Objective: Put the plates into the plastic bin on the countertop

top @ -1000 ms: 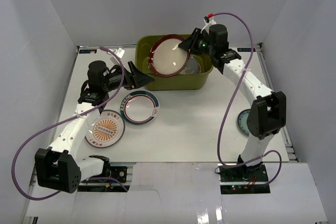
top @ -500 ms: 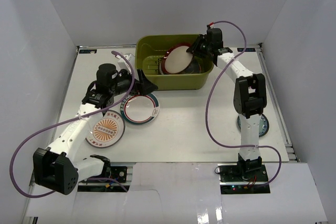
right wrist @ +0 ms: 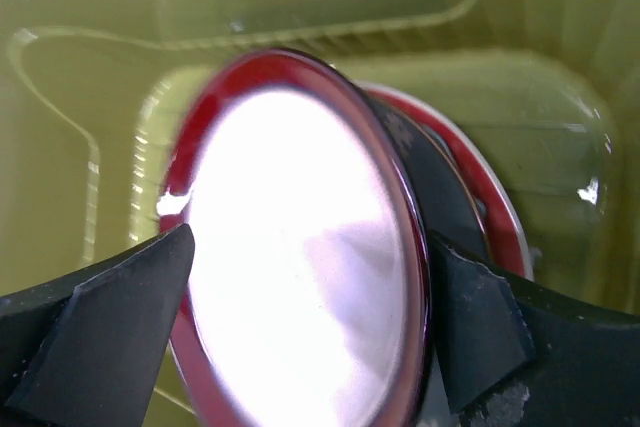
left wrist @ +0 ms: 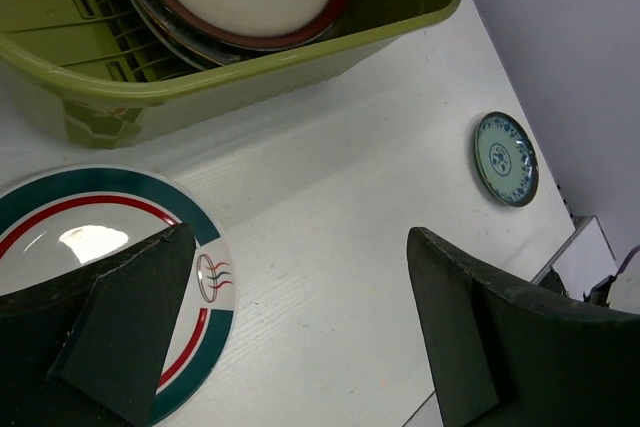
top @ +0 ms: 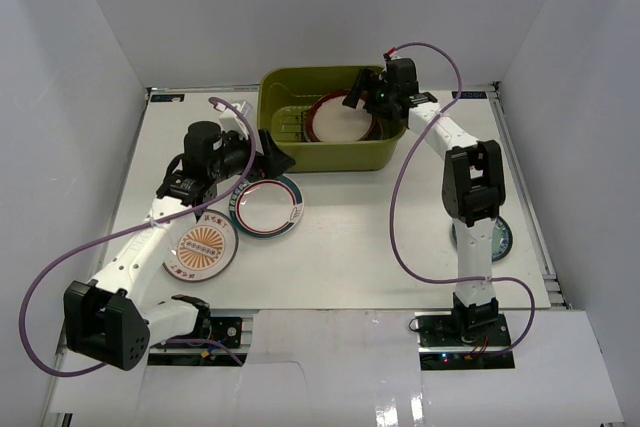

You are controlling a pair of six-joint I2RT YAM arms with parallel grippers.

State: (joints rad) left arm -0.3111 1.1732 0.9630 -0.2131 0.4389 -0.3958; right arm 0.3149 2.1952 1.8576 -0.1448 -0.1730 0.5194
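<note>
Presently right gripper [right wrist: 310, 247] straddles the maroon-rimmed plate [top: 338, 122] jaws wide — plate leaning on other plates [right wrist: 490, 202] inside the plastic bin [top: 330, 157] at the countertop [top: 400, 227] far edge, apparently released — while left gripper [left wrist: 300, 237], likewise spread, hovers over the teal-rimmed plate [left wrist: 100, 212], likely next.
</note>
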